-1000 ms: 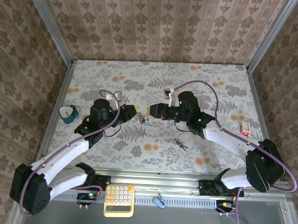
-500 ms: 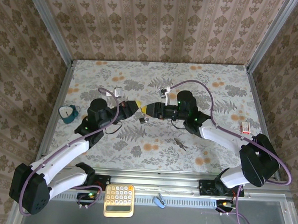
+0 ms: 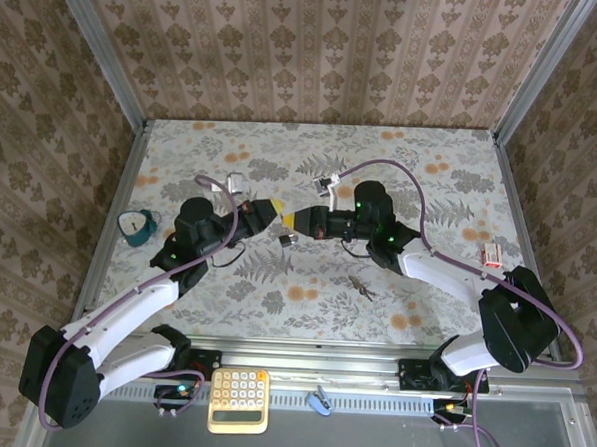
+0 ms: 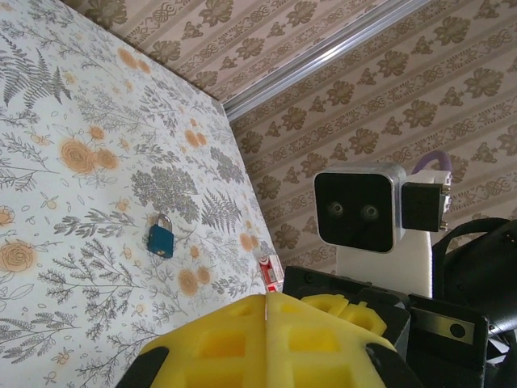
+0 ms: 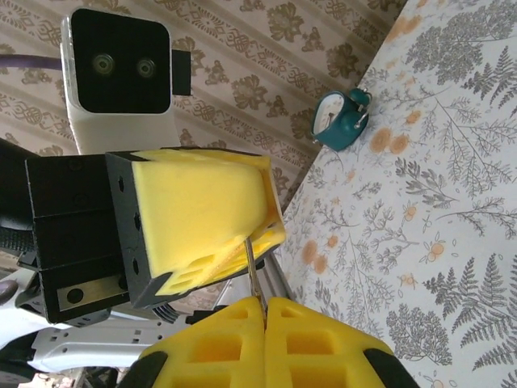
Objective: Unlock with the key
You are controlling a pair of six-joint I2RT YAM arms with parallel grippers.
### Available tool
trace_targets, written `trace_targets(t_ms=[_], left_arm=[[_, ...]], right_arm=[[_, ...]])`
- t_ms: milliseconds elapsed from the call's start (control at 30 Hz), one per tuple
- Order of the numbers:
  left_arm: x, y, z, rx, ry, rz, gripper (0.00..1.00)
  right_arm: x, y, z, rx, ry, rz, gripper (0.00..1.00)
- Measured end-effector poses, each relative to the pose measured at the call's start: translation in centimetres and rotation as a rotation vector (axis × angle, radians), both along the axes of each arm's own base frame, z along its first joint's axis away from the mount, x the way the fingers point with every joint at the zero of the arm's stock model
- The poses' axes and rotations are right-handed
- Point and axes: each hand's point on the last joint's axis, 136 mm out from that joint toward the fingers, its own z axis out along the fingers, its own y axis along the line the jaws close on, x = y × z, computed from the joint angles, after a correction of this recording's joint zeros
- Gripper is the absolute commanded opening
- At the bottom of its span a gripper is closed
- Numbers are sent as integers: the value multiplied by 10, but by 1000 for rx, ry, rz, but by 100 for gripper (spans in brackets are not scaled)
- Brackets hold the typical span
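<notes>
Up over the table, well apart from the blue padlock (image 4: pixel 161 240), pinching the thin key (image 5: pixel 250 263) from both ends: left gripper (image 3: pixel 269 212) and right gripper (image 3: pixel 297 219), both clamped tight on it. Probably best holding it straight, not twisting, then bringing it slowly toward the padlock's keyhole. Counting one held key, one padlock, two grippers.

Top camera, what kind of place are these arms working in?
Probably a robot test booth, not a home: wallpapered panels in aluminium framing, a floral-covered table, left arm and right arm bolted at its near edge.
</notes>
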Motion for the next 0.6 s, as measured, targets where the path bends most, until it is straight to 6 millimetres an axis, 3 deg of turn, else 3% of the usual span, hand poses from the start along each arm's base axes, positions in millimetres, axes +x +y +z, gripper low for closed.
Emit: trace_targets(t_ms=[200,500,600], left_arm=[[0,12,-13,39,63,56,50],[0,35,-49,142,208,161,53],[-1,37,-51,148,236,174,55]], right_arm=[[8,-10,-24,-205,-72,-92,0],[14,-26,-35,-615,-437,-279,0],[14,-27,-38,-710,-573,-330,0]])
